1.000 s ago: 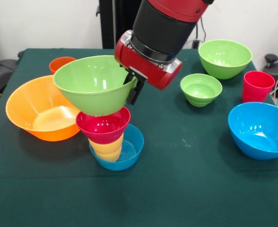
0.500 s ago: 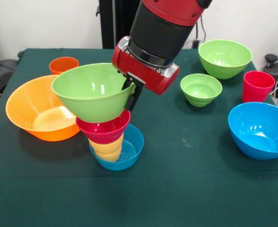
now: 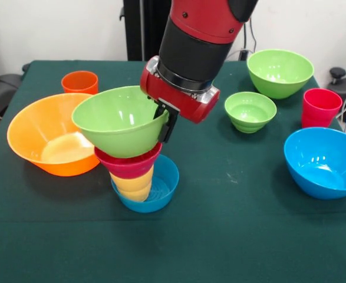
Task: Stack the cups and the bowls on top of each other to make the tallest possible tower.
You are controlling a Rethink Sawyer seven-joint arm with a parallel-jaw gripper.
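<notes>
While my arm slants down from above, my claw (image 3: 164, 121) pinches the big green bowl (image 3: 121, 119) by its rim.
The bowl sits tilted on the small red bowl (image 3: 128, 165).

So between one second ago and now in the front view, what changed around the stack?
The gripper, shut on the rim of the big green plastic bowl, has lowered it and brought it more level, so it now sits down into the small red bowl atop the ribbed yellow cup in the small blue bowl. The bowl is not let go. The wide orange bowl and the rest stayed put.
</notes>
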